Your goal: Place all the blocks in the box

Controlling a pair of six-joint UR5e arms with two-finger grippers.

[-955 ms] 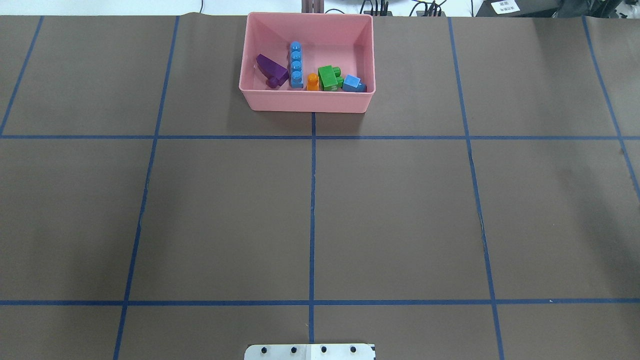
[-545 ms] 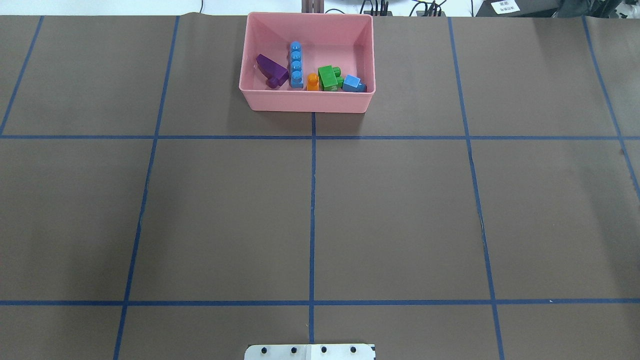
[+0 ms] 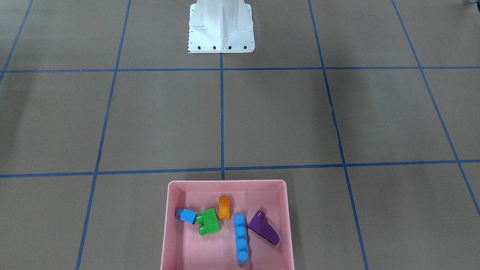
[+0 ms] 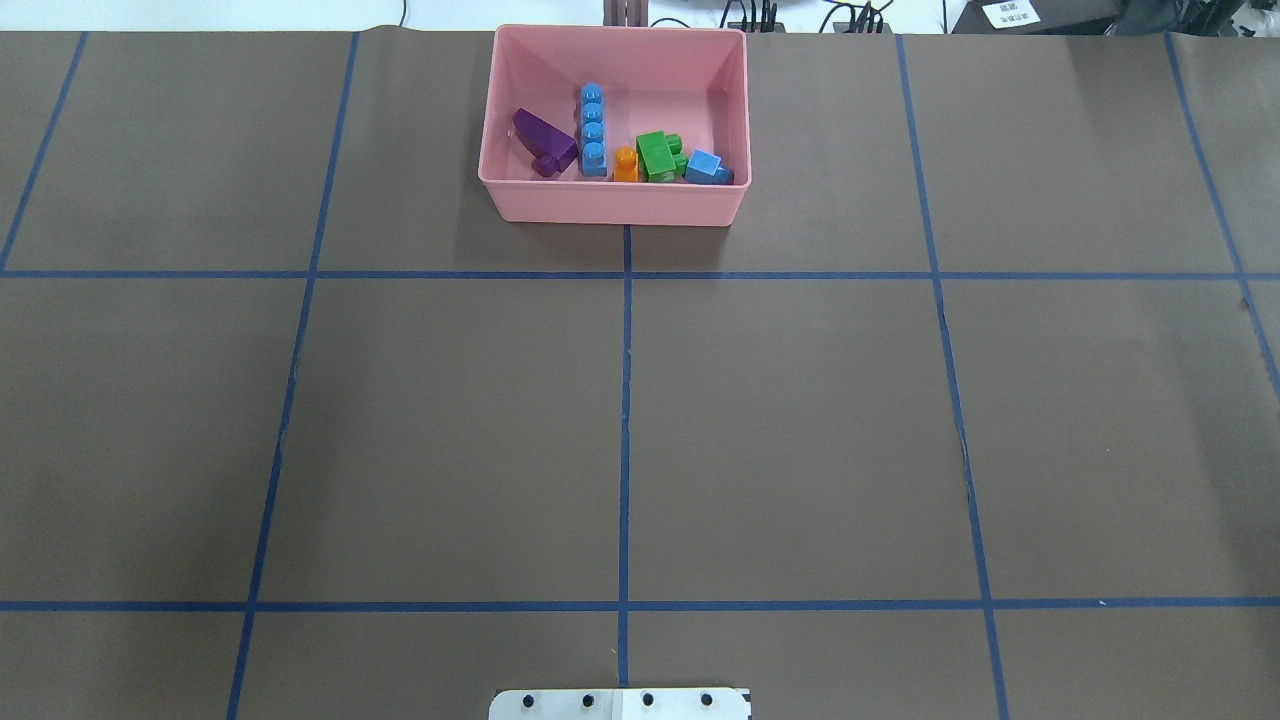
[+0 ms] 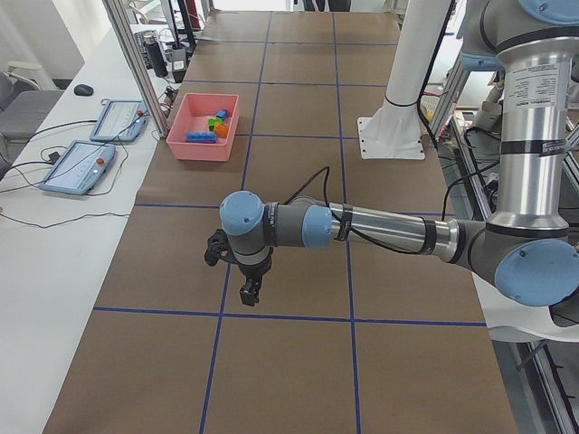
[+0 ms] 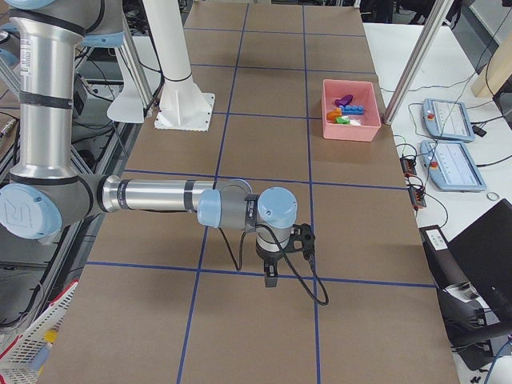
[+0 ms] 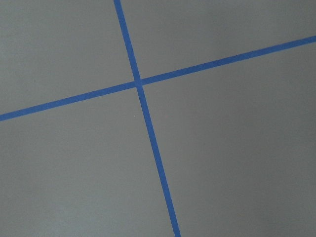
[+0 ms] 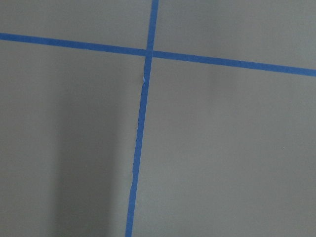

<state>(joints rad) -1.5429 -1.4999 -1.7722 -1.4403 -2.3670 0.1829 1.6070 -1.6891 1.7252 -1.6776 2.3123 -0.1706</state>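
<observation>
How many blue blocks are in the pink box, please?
2. The long blue four-stud block lies centrally beside the purple wedge; the small blue one-stud block sits by the box wall, next to the green block. None looks hidden.

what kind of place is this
Probably a robotics lab: a left arm and a right arm over a table gridded with blue tape, and teach pendants on a side bench.

A robotics lab: tape-gridded table (image 4: 800, 400), teach pendants (image 6: 456, 166) alongside, aluminium frame posts (image 5: 137, 63).
</observation>
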